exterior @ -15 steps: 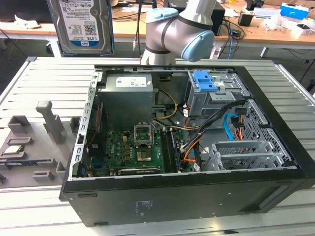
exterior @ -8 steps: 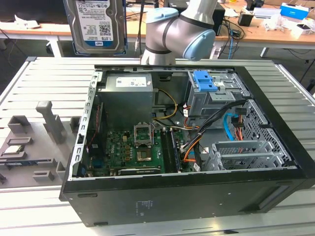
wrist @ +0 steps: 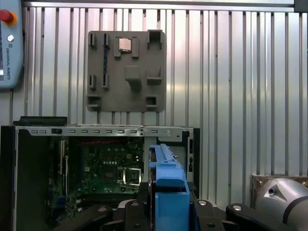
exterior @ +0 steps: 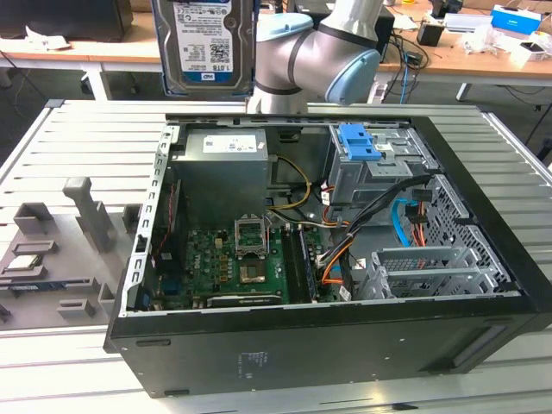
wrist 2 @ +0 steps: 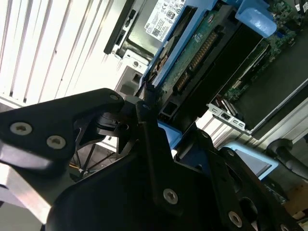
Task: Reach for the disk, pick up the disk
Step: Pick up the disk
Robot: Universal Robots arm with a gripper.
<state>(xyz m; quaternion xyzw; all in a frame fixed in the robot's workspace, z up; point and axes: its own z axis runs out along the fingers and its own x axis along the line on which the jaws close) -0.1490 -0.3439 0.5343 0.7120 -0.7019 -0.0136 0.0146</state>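
One disk (exterior: 205, 43) clamped in gripper (wrist: 169, 211), up over PC case (exterior: 345, 349).

the flat rectangular silver hard-drive disk (exterior: 207, 45) hangs upright, lifted well above the far rim of the open black computer case (exterior: 345, 349). its white-and-blue barcode label faces the exterior view. blue plastic rails line its sides, one seen edge-on in the first wrist view (wrist: 168, 179).
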